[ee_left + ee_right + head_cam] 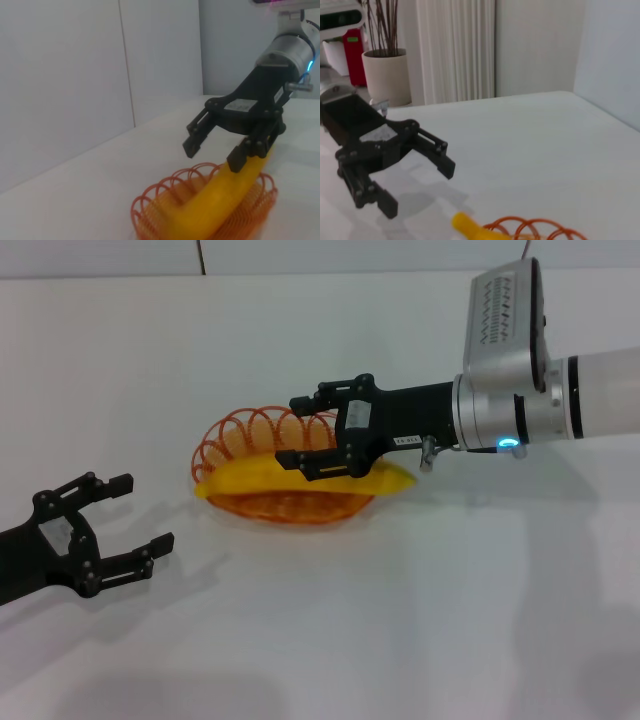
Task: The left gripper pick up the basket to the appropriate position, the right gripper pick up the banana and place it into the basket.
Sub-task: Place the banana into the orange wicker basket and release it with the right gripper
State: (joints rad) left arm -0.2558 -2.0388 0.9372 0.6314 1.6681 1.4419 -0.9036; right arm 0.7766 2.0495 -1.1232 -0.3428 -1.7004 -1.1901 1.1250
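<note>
Banana [260, 476] lying across basket [240, 435]; right gripper [305, 432] above, fingers spread for release; left gripper [130, 515] apart, spread.

Both grippers were matte black linkage claws with visible pivot screws. The right gripper [307, 433] had a small white label, then a silver wrist with a glowing blue light and a white cylindrical forearm. The left gripper [137, 515] was black with a pale label.

Head looks down; wrists low; basket [285, 470] shared.
</note>
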